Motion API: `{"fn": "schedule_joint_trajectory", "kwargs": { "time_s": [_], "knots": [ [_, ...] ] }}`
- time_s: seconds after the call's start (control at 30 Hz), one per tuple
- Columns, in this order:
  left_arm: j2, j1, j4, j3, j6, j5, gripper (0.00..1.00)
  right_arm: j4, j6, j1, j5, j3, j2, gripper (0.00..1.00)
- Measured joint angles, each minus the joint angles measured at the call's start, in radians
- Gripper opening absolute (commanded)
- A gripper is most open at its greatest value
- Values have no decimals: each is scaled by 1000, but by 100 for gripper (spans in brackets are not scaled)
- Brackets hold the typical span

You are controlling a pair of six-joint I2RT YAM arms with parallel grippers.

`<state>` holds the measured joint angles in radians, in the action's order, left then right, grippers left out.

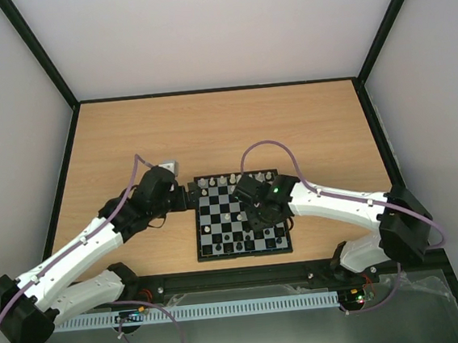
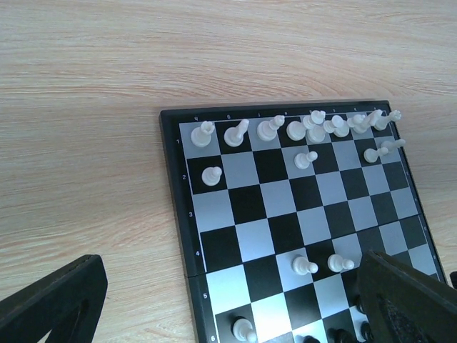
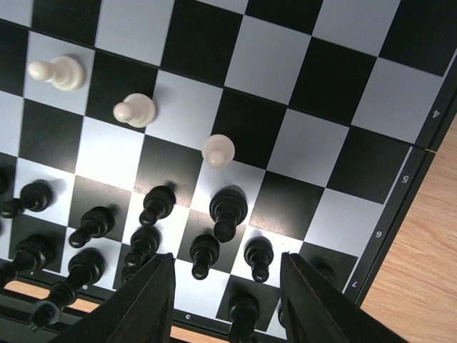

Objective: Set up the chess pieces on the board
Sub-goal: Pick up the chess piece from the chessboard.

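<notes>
The board [image 1: 212, 209] lies near the table's front middle. Cream-white pieces [image 2: 271, 128] stand mostly along its far row, with a few pawns [image 3: 218, 150] near mid-board. Black pieces [image 3: 228, 207] crowd the near rows. My left gripper [image 1: 189, 198] hovers at the board's left edge [image 2: 175, 214], open and empty [image 2: 228, 314], its fingers [image 2: 50, 300] wide apart. My right gripper [image 1: 259, 213] is over the board's right half, open and empty [image 3: 225, 300], with its fingers [image 3: 136, 307] on either side of several black pieces below.
The board rests on a wooden table [image 1: 129, 140] enclosed by a black frame and white walls. Purple cables [image 1: 267, 147] loop above both arms. A white perforated rail [image 1: 226, 308] runs along the near edge.
</notes>
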<state>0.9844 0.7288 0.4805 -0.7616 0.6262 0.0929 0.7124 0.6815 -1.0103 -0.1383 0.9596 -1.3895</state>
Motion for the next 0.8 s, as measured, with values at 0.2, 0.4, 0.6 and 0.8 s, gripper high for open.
{"fn": "schedule_joint_trajectory", "kwargs": {
  "time_s": [0.2,0.4,0.6,0.8],
  "knots": [
    [0,4,0,0,6,1,99,-5,-4,0,3,-10,-36,37],
    [1,6,0,0,8,3,99,-24,-10,0,6,-10,-66,33],
    [13,6,0,0,8,5,99,-40,-22,0,7,-10,-101,25],
    [20,6,0,0,7,5,99,-52,-29,0,6,-9,-133,19]
  ]
}}
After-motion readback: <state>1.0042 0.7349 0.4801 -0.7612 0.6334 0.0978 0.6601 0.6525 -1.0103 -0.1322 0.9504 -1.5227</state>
